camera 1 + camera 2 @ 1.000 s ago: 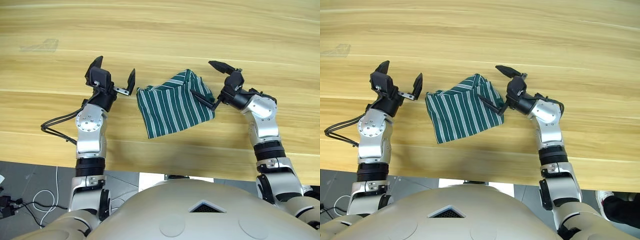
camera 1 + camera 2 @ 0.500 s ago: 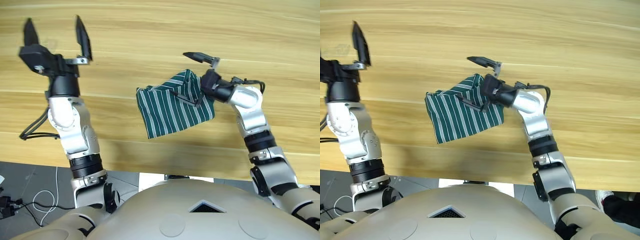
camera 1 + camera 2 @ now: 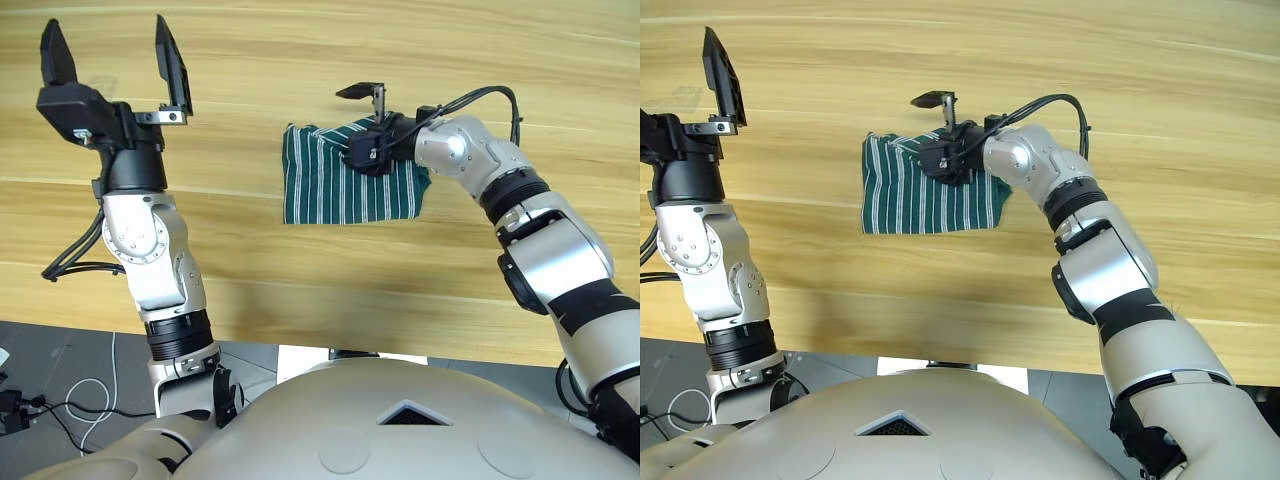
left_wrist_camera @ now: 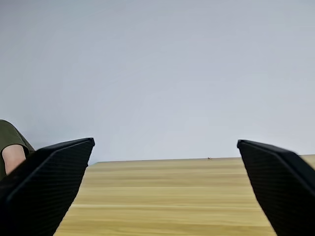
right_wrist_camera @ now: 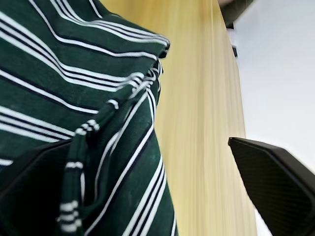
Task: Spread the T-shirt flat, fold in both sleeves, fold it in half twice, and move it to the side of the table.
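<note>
Soft cloth T-shirt [image 3: 345,190] on a smooth wooden table [image 3: 400,60]
The cloth is seen as matt; the wood is given a faint gloss; the left gripper [image 3: 106,40] and right gripper [image 3: 364,125] are fitted with matt black, textured plastic fingers.

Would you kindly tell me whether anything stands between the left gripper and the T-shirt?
Nothing visible does: only bare table lies between the raised, open left gripper and the T-shirt.
</note>
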`<state>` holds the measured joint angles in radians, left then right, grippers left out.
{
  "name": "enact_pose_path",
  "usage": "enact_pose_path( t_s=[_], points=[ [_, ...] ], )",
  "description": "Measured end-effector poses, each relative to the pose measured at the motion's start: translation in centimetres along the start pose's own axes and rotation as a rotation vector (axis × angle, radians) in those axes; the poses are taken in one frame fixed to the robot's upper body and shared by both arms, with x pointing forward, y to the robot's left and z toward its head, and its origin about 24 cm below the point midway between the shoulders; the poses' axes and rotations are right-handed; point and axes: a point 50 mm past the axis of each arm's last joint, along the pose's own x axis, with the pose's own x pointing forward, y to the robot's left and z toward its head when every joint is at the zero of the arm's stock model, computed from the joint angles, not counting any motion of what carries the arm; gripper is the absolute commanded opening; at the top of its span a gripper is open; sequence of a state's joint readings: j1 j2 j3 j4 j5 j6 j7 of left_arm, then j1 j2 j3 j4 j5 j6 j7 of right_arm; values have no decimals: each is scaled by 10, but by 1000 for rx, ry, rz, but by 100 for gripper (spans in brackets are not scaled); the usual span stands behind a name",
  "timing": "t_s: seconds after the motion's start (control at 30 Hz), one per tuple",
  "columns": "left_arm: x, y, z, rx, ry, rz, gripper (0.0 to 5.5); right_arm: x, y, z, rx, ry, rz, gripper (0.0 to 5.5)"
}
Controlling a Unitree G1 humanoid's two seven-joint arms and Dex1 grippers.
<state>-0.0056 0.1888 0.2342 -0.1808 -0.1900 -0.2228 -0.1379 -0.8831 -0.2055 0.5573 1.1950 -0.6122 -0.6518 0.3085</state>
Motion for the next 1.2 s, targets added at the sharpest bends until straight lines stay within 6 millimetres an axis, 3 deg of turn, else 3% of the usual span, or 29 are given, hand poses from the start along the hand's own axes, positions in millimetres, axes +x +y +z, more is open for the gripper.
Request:
enact_pose_path(
  t_s=[0.07, 0.13, 0.23, 0.27, 0.33, 0.47, 0.53, 0.63, 0.77, 0.9, 1.0, 1.1, 1.17, 1.2],
  points=[
    [-1, -2, -1, -4, 6, -5, 537, -3, 2, -8, 31, 43, -15, 540],
    [-4, -2, -2, -5, 15, -7, 537, -18, 2, -32, 100, 155, -86, 540],
    [-8, -2, -3, -2, 25, -5, 537, -80, 10, -95, 242, 446, -247, 540],
    [-9, -1, -2, 0, 22, -4, 537, -114, 17, -117, 295, 565, -316, 540],
    [-12, -1, -1, 1, 25, 0, 537, -167, 32, -145, 336, 746, -400, 540],
    [-19, -2, -5, 17, 51, -3, 537, -258, 74, -168, 372, 1038, -519, 540],
    [-19, -4, -5, 26, 56, -11, 537, -278, 89, -169, 373, 1117, -557, 540],
    [-19, -9, -8, 18, 65, -31, 537, -289, 98, -169, 380, 1183, -629, 540],
    [-21, -13, -13, 1, 87, -25, 537, -284, 98, -169, 342, 1212, -689, 540],
    [-21, -17, -18, 7, 103, -36, 537, -264, 84, -162, 307, 1056, -850, 540],
    [-17, -18, -14, 14, 81, -37, 537, -247, 40, -148, 214, 806, -1058, 540],
    [-13, -17, -2, 19, 27, -23, 537, -223, -23, -107, 73, 362, -1271, 540],
    [-8, -20, 9, 14, -14, -18, 537, -199, -40, -75, 63, 85, -1331, 540],
    [-5, -25, 10, 14, -22, -25, 537, -186, -39, -65, 113, -3, -1346, 540]
  ],
)
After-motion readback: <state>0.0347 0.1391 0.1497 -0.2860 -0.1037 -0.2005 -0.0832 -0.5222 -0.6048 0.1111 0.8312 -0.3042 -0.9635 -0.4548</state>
